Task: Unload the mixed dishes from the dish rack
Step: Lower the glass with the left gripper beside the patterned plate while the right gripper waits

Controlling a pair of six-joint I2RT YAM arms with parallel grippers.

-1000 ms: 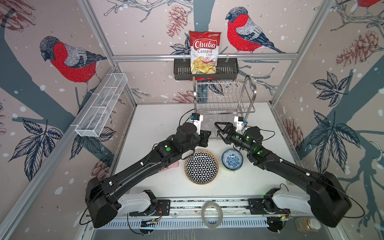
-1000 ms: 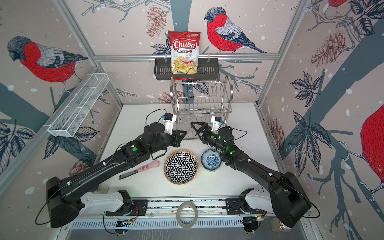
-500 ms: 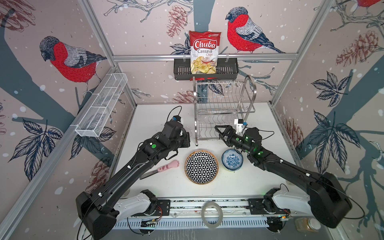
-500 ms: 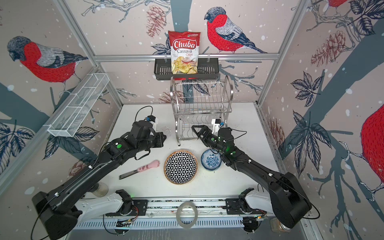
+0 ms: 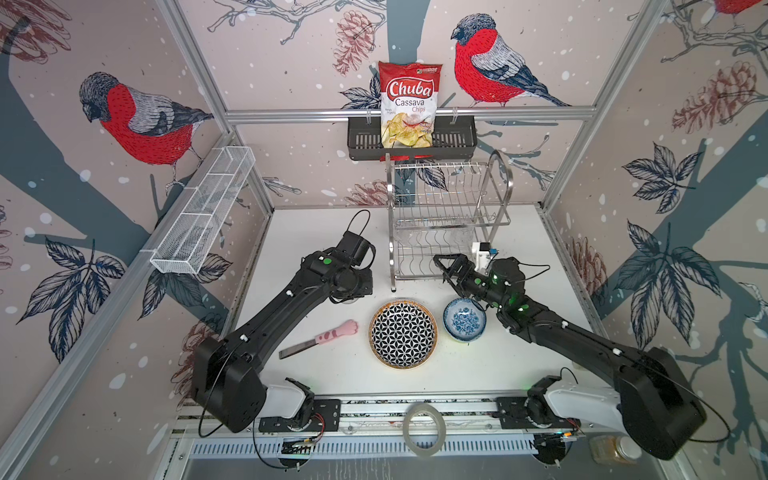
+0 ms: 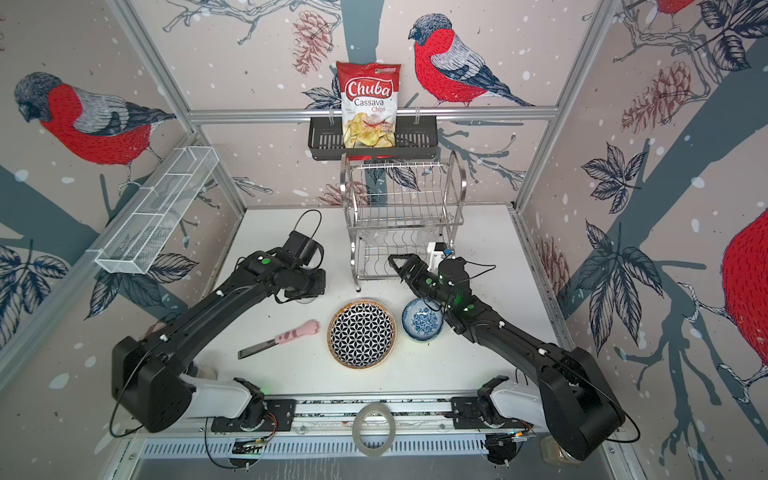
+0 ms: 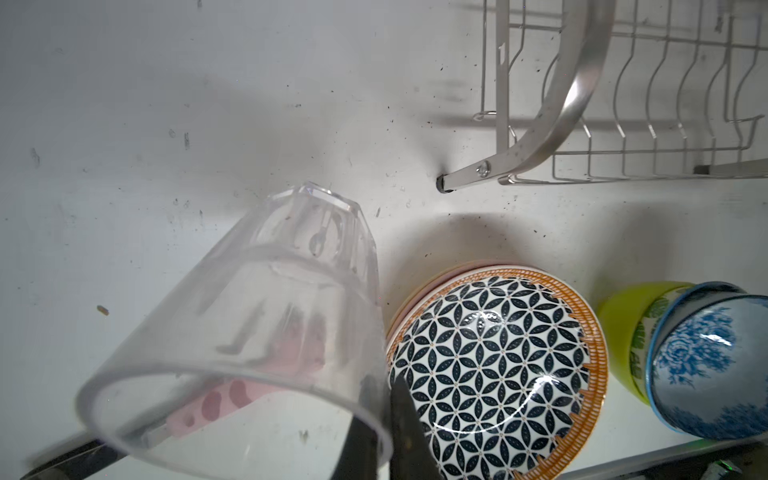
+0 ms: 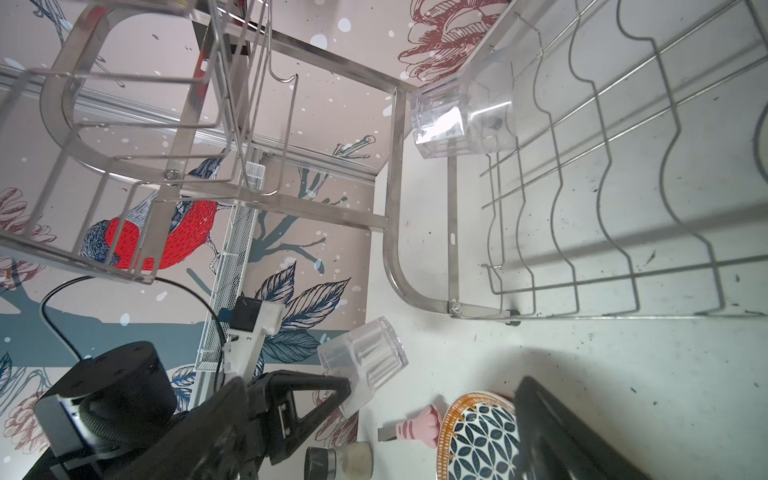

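Left tool (image 7: 384, 424) clenched on the rim of a clear glass (image 7: 257, 324). The glass is tilted, over the worktop (image 5: 316, 232), left of the rack (image 5: 449, 216). Pink paw utensil (image 5: 320, 338) lies flat, near-left of the plate stack (image 5: 403, 333), patterned one on top, in front of the rack. Just right of that, nested bowls (image 5: 464, 324), blue one on top. Second glass (image 8: 461, 120) lies on the rack's lower shelf, far-left corner. Right tool (image 5: 442, 268) spread wide, grasping nothing, at the lower shelf's near edge.
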